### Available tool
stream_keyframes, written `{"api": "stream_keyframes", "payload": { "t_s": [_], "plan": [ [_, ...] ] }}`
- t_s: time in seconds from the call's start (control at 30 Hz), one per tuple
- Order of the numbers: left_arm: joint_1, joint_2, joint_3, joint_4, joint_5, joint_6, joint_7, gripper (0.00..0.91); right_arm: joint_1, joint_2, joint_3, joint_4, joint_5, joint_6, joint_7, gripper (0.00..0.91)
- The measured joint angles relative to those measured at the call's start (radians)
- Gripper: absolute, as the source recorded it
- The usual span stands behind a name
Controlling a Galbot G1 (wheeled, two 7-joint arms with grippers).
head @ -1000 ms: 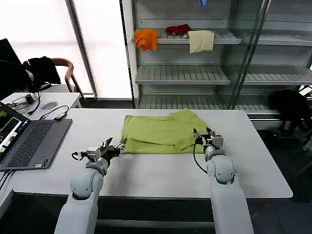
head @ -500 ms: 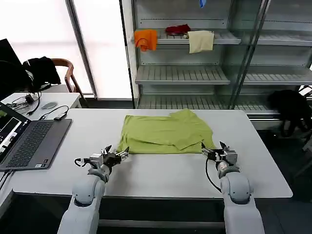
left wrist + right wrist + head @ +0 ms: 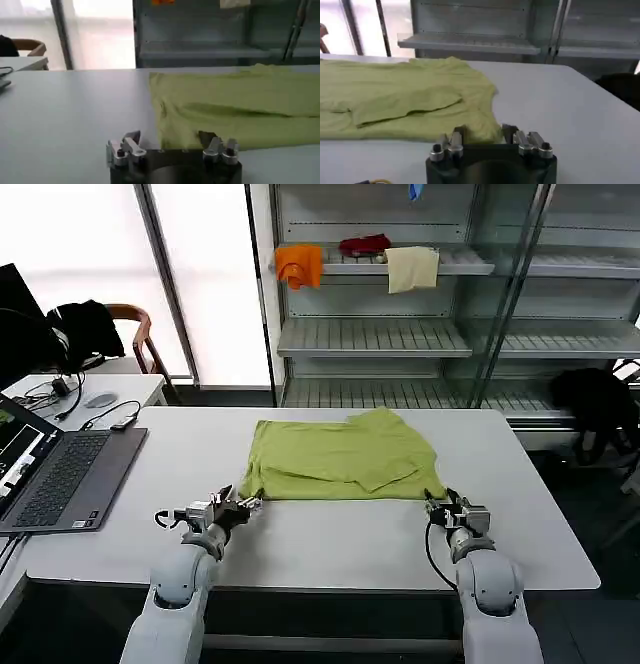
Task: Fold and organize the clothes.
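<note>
Limp, light cotton T-shirt (image 3: 340,457); pinch near hem corners. Left gripper (image 3: 236,506) and right gripper (image 3: 448,509) both closed, empty, beside them.

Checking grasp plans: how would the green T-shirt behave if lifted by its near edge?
The T-shirt would probably droop limply; it lies flat in soft folded layers. Likely light, so both closed grippers, left and right, could raise it. The layers might slide apart.
</note>
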Motion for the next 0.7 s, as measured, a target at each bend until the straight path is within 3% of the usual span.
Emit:
{"api": "stream_keyframes", "payload": {
  "t_s": [0.7],
  "plan": [
    [0.026,0.005,0.020,-0.017,0.081,-0.020,0.054,0.000,-0.046,-0.015,0.006,0.053,0.016,-0.002,-0.020,0.000]
  ]
}}
